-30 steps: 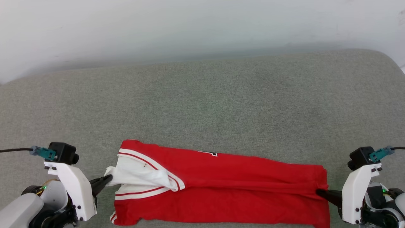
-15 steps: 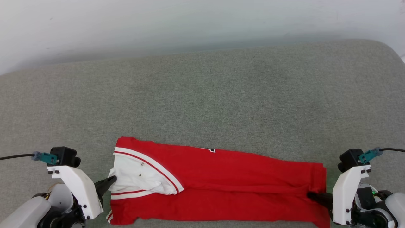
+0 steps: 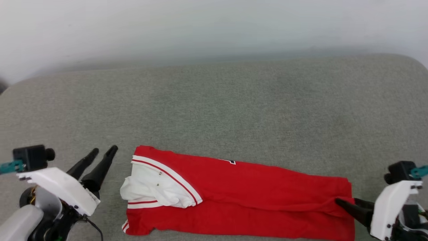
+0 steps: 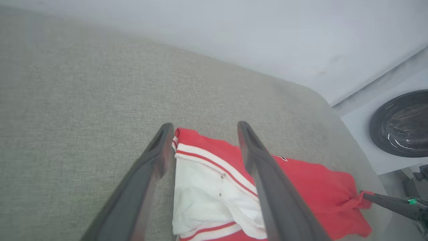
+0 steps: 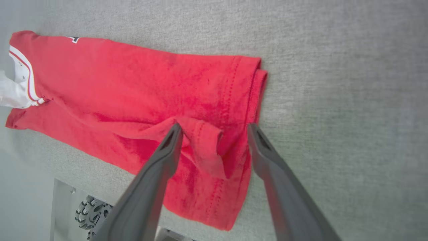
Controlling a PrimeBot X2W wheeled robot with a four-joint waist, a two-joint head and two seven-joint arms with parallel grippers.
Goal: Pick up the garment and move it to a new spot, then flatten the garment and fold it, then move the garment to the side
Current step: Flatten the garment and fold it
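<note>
The garment [image 3: 240, 197], red with a white sleeve panel [image 3: 157, 187] and striped trim, lies as a long folded strip along the near edge of the grey cushion [image 3: 214, 110]. My left gripper [image 3: 104, 149] stands open just left of the sleeve end, clear of the cloth; its wrist view looks past its spread fingers [image 4: 204, 126] at the sleeve [image 4: 207, 194]. My right gripper [image 3: 346, 199] is open at the garment's right end. In its wrist view a raised fold of the red hem [image 5: 204, 144] stands between the parted fingers [image 5: 214, 128], not pinched.
The cushion stretches wide and bare beyond the garment to a pale wall [image 3: 214, 26]. Its front edge runs right under the garment [image 5: 100, 160]. A dark round object [image 4: 401, 124] sits on the floor past the cushion's right end.
Both grippers have opened and let go of the garment. The left one has drawn back to the left and turned its fingers up the view. The sleeve end has settled onto the cushion.
</note>
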